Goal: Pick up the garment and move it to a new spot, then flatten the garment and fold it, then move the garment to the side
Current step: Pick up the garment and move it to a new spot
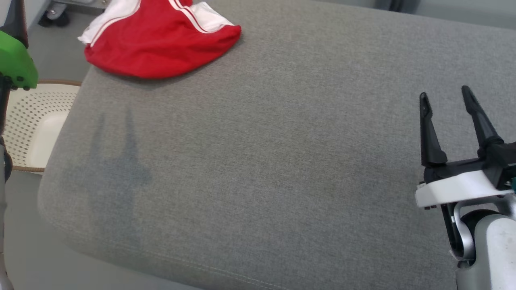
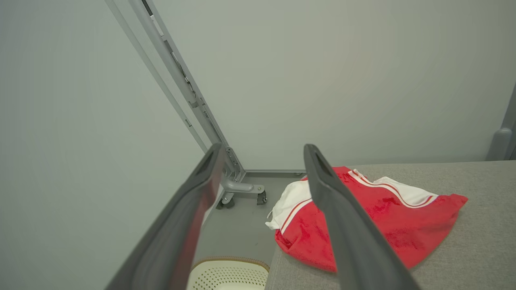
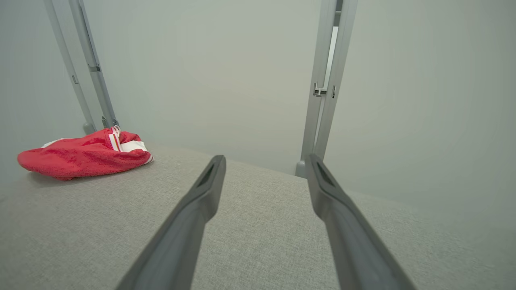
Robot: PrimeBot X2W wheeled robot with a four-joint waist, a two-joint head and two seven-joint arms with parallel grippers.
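Two hands stand with their jaws spread wide, and neither holds anything. The right hand [image 1: 445, 93] hovers over the right part of the grey cushion [image 1: 258, 161], its dark fingers [image 1: 428, 133] pointing up the head view and well apart from the cloth. In the right wrist view, the right hand [image 3: 266, 159] looks low across bare grey fabric towards a pale wall [image 3: 225, 60] and an upright metal post [image 3: 326, 80].

The garment [image 1: 161, 44], red with white panels and thin white stripes, lies crumpled in a heap at the far left corner of the cushion, and its white edge hangs a little over the side. In the right wrist view the garment [image 3: 80, 157] sits far off to the left.

The left hand [image 2: 263, 148] is up in the air, off the cushion's left end. In its own view one finger [image 2: 346, 225] crosses in front of the garment [image 2: 403, 217] without touching it. Below, on the grey floor [image 2: 242, 229] beside the cushion, stands a white perforated basket [image 1: 24, 117] with a brown rim. A shadow of two fingers [image 1: 121, 161] falls on the cushion's left half.
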